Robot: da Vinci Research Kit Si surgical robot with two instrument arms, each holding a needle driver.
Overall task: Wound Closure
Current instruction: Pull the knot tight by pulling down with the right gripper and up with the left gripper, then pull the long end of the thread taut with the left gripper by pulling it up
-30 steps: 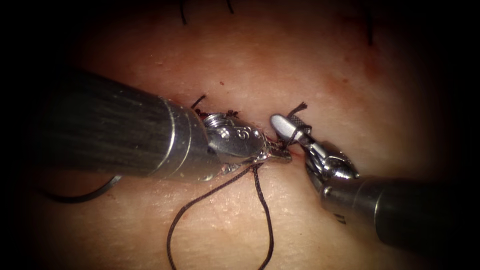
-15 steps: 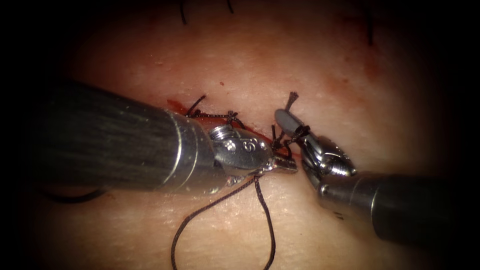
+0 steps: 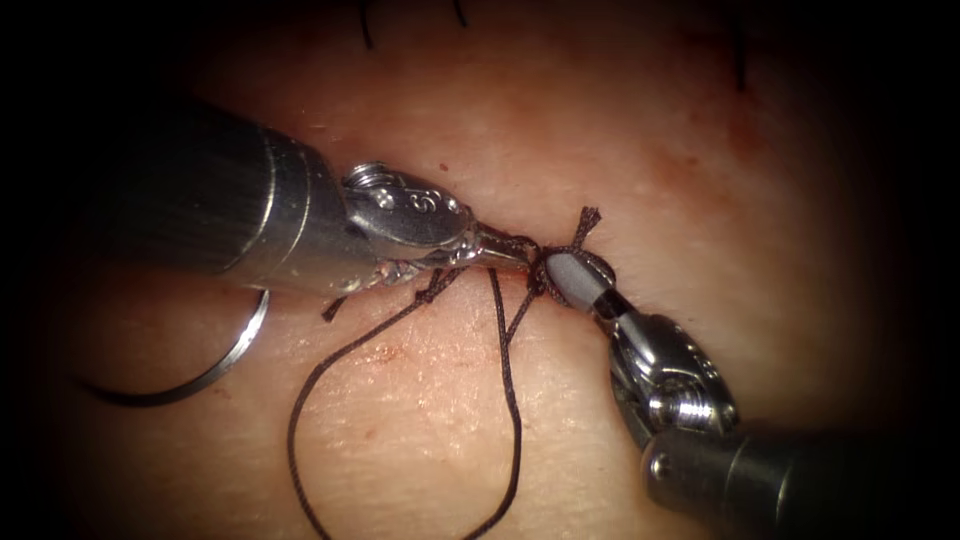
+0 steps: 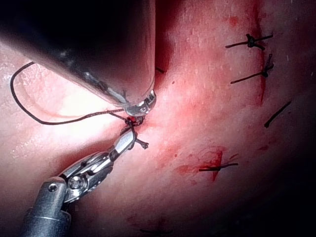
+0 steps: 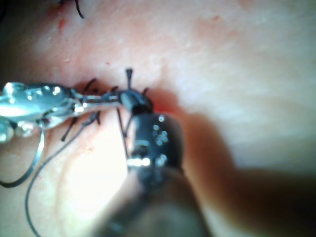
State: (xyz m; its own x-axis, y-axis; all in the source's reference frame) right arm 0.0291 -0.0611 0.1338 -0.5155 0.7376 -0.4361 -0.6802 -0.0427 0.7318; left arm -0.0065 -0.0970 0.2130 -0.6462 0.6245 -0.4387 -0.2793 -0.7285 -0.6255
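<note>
Needle [image 3: 195, 375] lying free on the tissue [image 3: 620, 130], left of the cut, near the tissue's left edge, partly tucked under the left shaft; not in the tissue, held by neither tool. Likely parked there to keep the point out of the way while the thread is worked.

Left tool [image 3: 505, 250] reaching in from the left, jaws closed to a narrow tip on the thread [image 3: 508, 400] right at the knot [image 3: 540, 262]. Slack strand dropping from there in a long loop toward the tissue's near edge.

Right tool [image 3: 578, 280] coming up from the lower right, tip touching the knot, turns of thread wrapped around it. Jaws appear closed; what they grip, if anything, cannot be told. Frayed cut end [image 3: 586, 220] standing up just behind the tip.

Both tips meeting at one spot over the cut, presumably so the wraps sit where the knot must lie.

Finished stitches [image 4: 254, 42] across other cuts toward the tissue's far edge, red fluid [image 4: 212, 163] around them.
</note>
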